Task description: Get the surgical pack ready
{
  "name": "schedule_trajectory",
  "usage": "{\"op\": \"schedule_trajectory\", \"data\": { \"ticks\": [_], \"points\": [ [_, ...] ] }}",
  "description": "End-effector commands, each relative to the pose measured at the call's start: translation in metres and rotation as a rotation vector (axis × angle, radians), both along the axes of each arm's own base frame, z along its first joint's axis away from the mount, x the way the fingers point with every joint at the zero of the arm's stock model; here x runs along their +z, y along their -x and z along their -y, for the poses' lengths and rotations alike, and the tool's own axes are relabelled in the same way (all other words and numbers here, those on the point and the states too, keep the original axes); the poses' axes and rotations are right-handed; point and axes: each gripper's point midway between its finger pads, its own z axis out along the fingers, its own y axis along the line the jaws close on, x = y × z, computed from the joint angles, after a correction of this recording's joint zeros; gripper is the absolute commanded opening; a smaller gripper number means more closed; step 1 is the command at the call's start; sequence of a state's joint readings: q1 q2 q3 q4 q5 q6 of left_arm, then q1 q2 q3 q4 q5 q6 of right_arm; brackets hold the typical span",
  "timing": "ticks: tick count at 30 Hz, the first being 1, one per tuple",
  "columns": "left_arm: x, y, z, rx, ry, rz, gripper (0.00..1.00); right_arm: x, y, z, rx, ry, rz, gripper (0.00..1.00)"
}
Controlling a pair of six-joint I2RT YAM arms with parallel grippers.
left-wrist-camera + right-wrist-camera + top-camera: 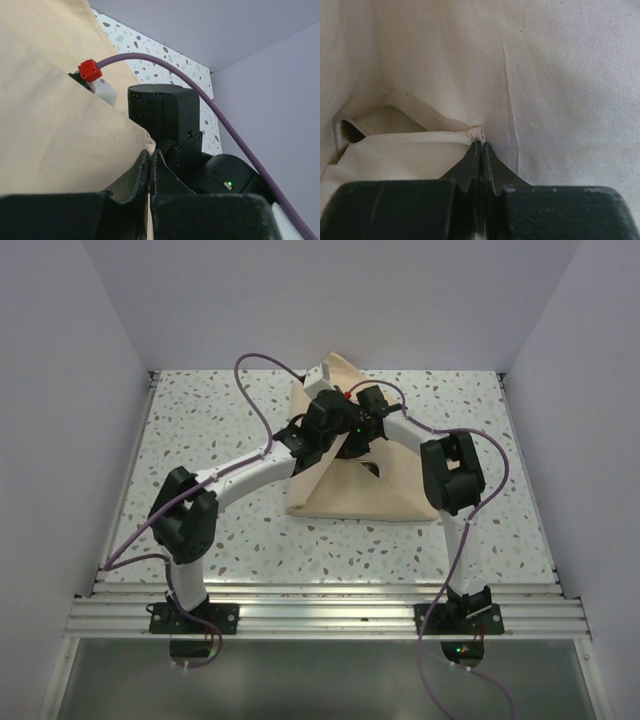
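Observation:
The surgical pack's beige cloth (352,496) lies bundled at the middle back of the table, part of it pulled up into a peak. Both arms meet over it. My left gripper (324,430) is shut on an edge of the cloth (60,125); its jaws (151,156) pinch the hem. My right gripper (356,418) is shut on a small rolled corner of the cloth (560,75), its fingertips (481,146) tight together. A curved steel tray rim (338,128) peeks from under a fold at the left of the right wrist view. Instruments and gauze are hidden.
The right arm's black wrist (165,115), with a red plug (90,70) and purple cable (220,120), sits close in front of the left gripper. Speckled tabletop (210,420) surrounds the bundle. Plain walls enclose the back and sides.

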State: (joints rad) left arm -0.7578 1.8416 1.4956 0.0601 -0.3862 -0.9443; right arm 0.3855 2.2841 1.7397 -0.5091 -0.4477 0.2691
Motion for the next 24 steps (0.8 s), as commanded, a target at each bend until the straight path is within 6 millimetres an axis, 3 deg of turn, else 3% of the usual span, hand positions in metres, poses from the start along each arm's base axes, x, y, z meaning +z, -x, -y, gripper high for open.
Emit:
{"op": "schedule_trajectory", "data": {
  "ticks": [1, 17, 24],
  "points": [
    [0.062, -0.011, 0.024, 0.000, 0.227, 0.137, 0.00, -0.055, 0.037, 0.012, 0.019, 0.111, -0.156, 0.00],
    [0.071, 0.003, 0.071, -0.064, 0.336, 0.192, 0.00, -0.059, 0.039, 0.009, 0.024, 0.092, -0.174, 0.00],
    [0.081, 0.020, 0.053, -0.061, 0.353, 0.240, 0.00, -0.052, 0.039, 0.007, 0.024, 0.074, -0.164, 0.00]
  ]
}}
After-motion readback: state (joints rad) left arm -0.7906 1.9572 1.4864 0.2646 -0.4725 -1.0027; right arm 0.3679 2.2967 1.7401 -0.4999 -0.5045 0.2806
